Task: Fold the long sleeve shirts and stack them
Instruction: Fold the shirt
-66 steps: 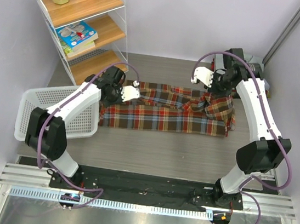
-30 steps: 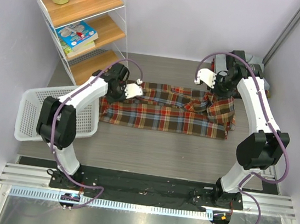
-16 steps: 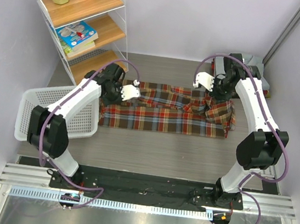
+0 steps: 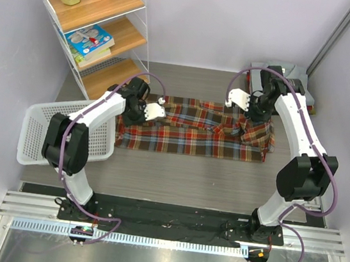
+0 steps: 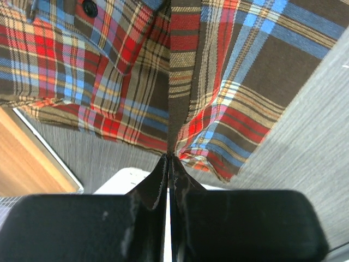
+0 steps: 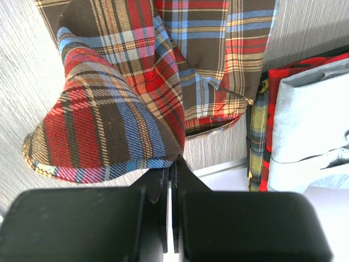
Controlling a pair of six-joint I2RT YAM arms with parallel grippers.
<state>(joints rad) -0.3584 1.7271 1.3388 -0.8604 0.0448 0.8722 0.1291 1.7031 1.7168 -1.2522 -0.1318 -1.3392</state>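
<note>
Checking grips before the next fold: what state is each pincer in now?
Left pincer: closed, pinching an edge of the red, brown and cream plaid flannel shirt.
Right pincer: closed, pinching the same shirt.

Flannel shirt (image 4: 191,133): red, dark brown, cream plaid (blue lines too). Folded top shirt (image 6: 305,120): grey.

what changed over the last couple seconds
The right gripper, shut on a fold of the plaid shirt, drifted slightly toward the near edge, uncovering more of the folded stack behind it. The left gripper barely shifted, though its arm swung a little. Both stay clamped; the shirt's spread and the basket look unchanged.
</note>
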